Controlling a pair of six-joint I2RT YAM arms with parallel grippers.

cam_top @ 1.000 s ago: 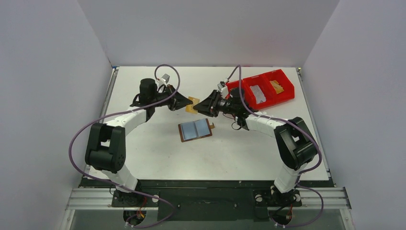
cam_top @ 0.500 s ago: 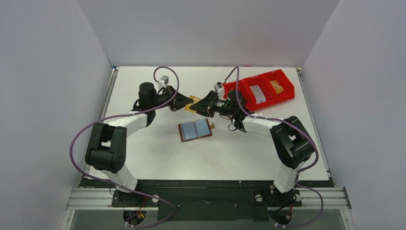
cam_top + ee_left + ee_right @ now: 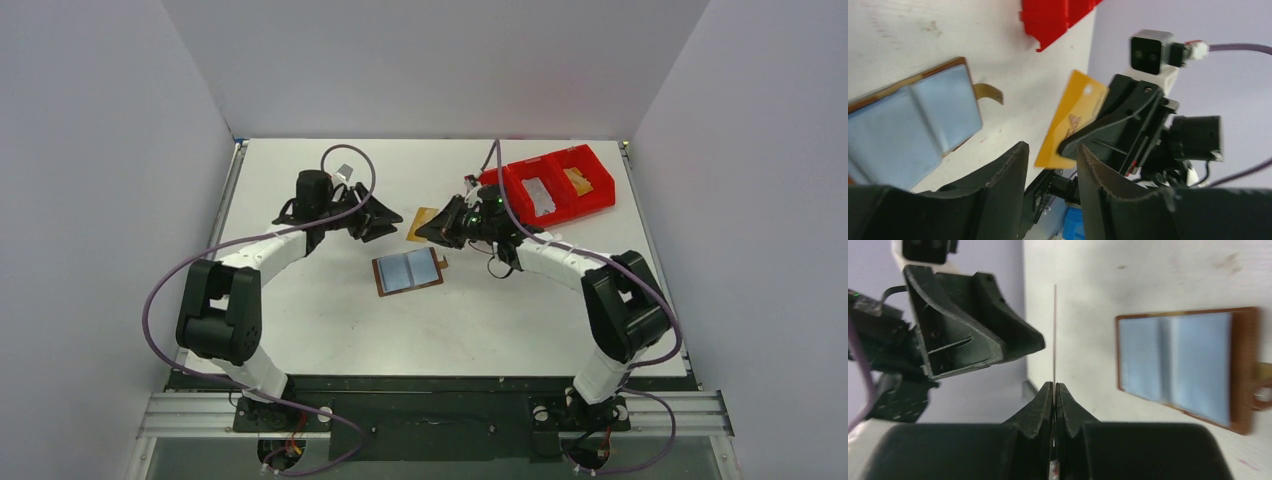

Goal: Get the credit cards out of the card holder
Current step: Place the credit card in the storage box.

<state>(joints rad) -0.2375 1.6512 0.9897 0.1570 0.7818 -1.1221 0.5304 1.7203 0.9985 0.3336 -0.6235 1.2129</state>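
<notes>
Surfaces: card holder, brown leather-look rim, matt pale blue lining; credit card, smooth orange plastic, slight sheen; table, white, matt, lightly scuffed.

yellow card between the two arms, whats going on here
The right gripper holds a yellow card above the table, jaws shut on it. The left gripper is right beside the card with jaws open, gripping nothing. The brown card holder lies open on the table nearby, pale blue pockets up.
</notes>
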